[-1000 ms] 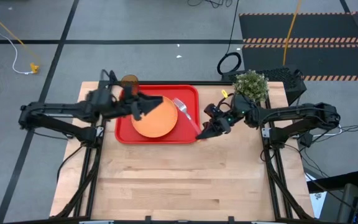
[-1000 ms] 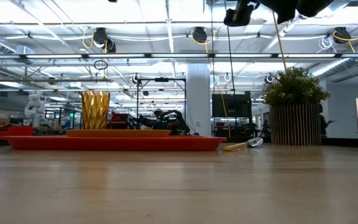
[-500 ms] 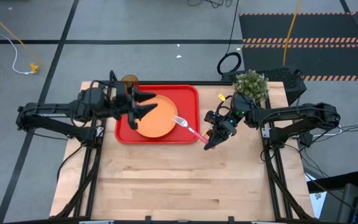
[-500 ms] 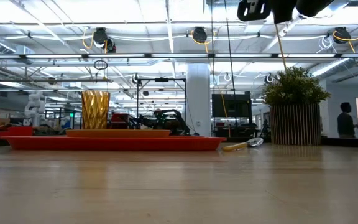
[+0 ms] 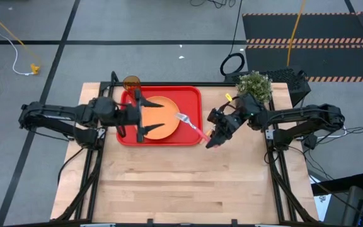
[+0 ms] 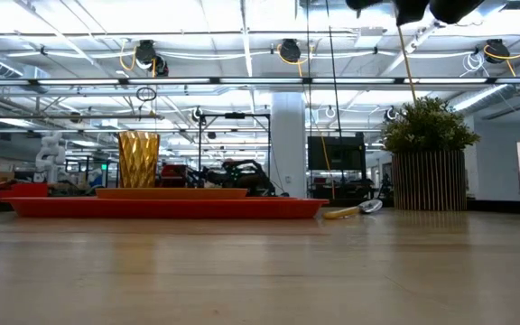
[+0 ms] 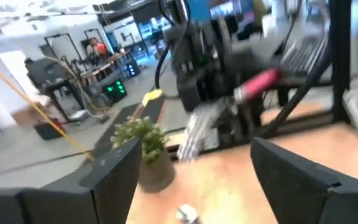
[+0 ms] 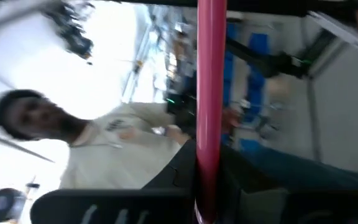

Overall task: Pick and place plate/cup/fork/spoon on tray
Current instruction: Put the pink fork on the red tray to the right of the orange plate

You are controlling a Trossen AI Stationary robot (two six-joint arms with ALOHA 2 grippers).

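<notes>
The red tray (image 5: 191, 101) lies at the table's far middle, and the orange plate (image 5: 159, 123) rests flat on it. The amber cup (image 5: 131, 82) stands upright at the tray's far left corner. The spoon (image 5: 227, 98) lies on the table by the plant, right of the tray. My right gripper (image 5: 210, 137), at the tray's right near corner, is shut on the pink-handled fork (image 5: 191, 125), whose tines reach over the plate's right edge. My left gripper (image 5: 140, 116) is open and empty above the plate's left side. My right gripper pinches the fork's pink handle (image 8: 209, 143) between its two fingers, near the handle's free end. The fingers come from the table's right, and the fork runs crosswise to them. The fork is lifted clear, with its tines (image 7: 194, 134) toward the tray.
A potted green plant (image 5: 254, 85) stands at the table's far right, close behind the spoon. A person in a white shirt (image 8: 98, 143) shows beyond the table in the right wrist view. Bare wood (image 5: 181, 183) fills the table's near half.
My right gripper has risen, keeping its hold on the fork. The fork has swung so that its tines moved toward the table's near edge, over the plate's right rim. My left gripper has moved a little toward the table's near edge.
</notes>
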